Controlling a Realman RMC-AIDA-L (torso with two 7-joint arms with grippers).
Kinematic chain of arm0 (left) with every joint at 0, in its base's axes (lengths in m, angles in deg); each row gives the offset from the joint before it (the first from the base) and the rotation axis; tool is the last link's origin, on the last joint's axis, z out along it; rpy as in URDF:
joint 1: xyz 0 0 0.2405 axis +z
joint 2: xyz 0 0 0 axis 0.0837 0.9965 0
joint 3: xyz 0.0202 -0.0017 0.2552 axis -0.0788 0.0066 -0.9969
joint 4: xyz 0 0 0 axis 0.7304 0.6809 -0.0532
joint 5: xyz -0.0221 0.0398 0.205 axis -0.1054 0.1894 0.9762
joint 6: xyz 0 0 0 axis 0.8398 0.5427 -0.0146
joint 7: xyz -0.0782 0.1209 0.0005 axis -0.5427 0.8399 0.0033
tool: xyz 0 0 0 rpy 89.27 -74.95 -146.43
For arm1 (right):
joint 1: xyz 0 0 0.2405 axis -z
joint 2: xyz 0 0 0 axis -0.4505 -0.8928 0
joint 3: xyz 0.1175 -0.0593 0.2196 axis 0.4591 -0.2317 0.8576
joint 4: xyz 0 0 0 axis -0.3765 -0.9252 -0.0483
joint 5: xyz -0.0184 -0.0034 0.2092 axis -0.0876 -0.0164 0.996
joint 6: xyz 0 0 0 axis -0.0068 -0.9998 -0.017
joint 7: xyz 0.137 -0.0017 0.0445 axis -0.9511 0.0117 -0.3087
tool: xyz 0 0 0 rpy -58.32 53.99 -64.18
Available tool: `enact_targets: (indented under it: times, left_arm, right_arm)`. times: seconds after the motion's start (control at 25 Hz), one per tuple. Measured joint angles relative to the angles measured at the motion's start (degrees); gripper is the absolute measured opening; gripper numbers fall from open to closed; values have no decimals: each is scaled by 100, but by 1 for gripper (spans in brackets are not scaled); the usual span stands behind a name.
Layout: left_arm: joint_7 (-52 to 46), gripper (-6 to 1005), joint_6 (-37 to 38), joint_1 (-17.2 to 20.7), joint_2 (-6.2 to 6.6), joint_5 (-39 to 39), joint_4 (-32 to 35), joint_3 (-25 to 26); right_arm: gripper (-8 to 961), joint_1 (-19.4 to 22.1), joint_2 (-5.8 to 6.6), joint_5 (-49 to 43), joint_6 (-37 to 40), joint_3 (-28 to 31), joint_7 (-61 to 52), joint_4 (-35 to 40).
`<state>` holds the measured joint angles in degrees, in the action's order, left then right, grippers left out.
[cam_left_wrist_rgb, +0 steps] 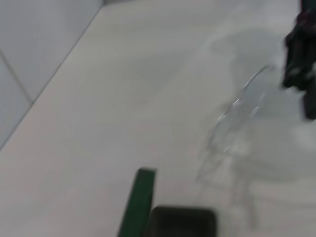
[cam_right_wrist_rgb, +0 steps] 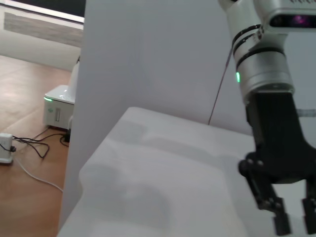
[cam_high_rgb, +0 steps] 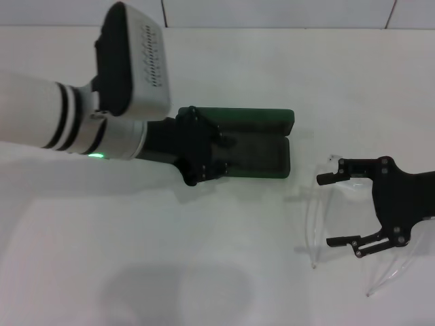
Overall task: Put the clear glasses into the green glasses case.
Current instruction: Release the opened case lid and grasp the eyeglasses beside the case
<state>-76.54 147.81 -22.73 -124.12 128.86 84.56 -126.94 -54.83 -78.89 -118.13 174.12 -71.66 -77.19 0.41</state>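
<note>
The green glasses case (cam_high_rgb: 262, 153) is open at the table's middle, its lid (cam_high_rgb: 265, 117) raised on the far side and the dark lining up. My left gripper (cam_high_rgb: 223, 154) holds the case's left end between its fingers; the right wrist view shows this left gripper (cam_right_wrist_rgb: 294, 222) with a gap between the fingers. The clear glasses (cam_high_rgb: 312, 224) lie on the table right of the case. My right gripper (cam_high_rgb: 334, 209) stands wide open over them, both fingers over their left arm. The left wrist view shows the case (cam_left_wrist_rgb: 140, 202), the glasses (cam_left_wrist_rgb: 237, 123) and the right gripper (cam_left_wrist_rgb: 301, 64).
The white table (cam_high_rgb: 170, 258) stretches in front of the case. A tiled wall (cam_high_rgb: 272, 12) borders the far side. In the right wrist view the table's left edge (cam_right_wrist_rgb: 94, 163) drops to a wooden floor with cables.
</note>
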Motion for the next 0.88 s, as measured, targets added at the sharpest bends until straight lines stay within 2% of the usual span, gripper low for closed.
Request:
enact_targets:
  times: [0.16, 0.28, 0.36, 0.48, 0.56, 0.76, 0.88]
  left_arm:
    - [406, 329, 878, 278, -2, -850, 47, 713]
    - [1279, 330, 1472, 684, -12, -2066, -173, 1311]
    - [2042, 330, 1568, 944, -16, -2945, -631, 1496]
    - [3276, 331, 1606, 1160, -17, -4029, -1614, 1555]
    - [3967, 331, 1670, 1174, -14, -4523, -2308, 1558]
    - [4826, 332, 1723, 1137, -35, -5234, -3376, 1558]
    - [5372, 450, 1734, 1056, -57, -5757, -3995, 1528]
  right_arm:
    - [838, 19, -22, 54, 77, 219, -311, 309]
    - [838, 10, -70, 11, 49, 692, -1087, 801]
    - [838, -59, -32, -59, 32, 806, -1744, 1129]
    - [839, -143, 31, -351, -31, 880, -3092, 1934]
    - [839, -180, 21, -693, -84, 992, -4063, 2520]
    - [838, -631, 11, -1991, 18, 1080, -6283, 3721]
    - [838, -985, -29, -3015, 298, 1004, -7211, 4164]
